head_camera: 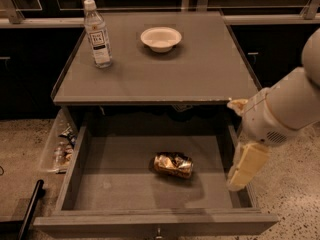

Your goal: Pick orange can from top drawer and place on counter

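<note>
The orange can (173, 164), dented and shiny gold, lies on its side near the middle of the open top drawer (150, 219). The grey counter (200, 74) is above the drawer. My gripper (247, 166) hangs down from the white arm over the drawer's right wall, to the right of the can and apart from it. It holds nothing that I can see.
A clear plastic bottle (97, 34) with a white cap stands at the counter's back left. A white bowl (160, 38) sits at the back middle. A clear bin (59, 148) of small items hangs left of the drawer. A black bar (30, 209) is at the bottom left.
</note>
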You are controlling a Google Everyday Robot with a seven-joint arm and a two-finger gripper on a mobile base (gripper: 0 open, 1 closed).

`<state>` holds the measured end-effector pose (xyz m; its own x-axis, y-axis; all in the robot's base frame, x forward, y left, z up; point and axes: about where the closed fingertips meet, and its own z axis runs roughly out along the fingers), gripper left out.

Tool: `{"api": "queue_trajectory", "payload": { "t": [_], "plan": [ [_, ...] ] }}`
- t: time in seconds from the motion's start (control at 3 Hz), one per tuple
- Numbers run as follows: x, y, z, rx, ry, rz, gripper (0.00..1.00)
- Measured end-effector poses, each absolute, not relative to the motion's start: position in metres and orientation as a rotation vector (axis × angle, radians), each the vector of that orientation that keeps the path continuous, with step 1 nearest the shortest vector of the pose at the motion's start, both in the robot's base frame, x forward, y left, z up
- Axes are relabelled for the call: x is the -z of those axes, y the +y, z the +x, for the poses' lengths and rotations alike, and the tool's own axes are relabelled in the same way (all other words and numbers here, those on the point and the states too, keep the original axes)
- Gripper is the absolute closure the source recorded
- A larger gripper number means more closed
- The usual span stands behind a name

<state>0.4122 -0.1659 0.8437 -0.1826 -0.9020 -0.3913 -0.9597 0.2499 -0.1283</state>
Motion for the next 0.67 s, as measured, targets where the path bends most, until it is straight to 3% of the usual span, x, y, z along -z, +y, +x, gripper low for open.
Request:
{"api": "queue_trajectory", "payload": {
  "t": [0.67],
  "plan": [
    [-0.749, -0.145, 0.395, -0.355, 2.122, -1.689, 0.0]
  ]
}}
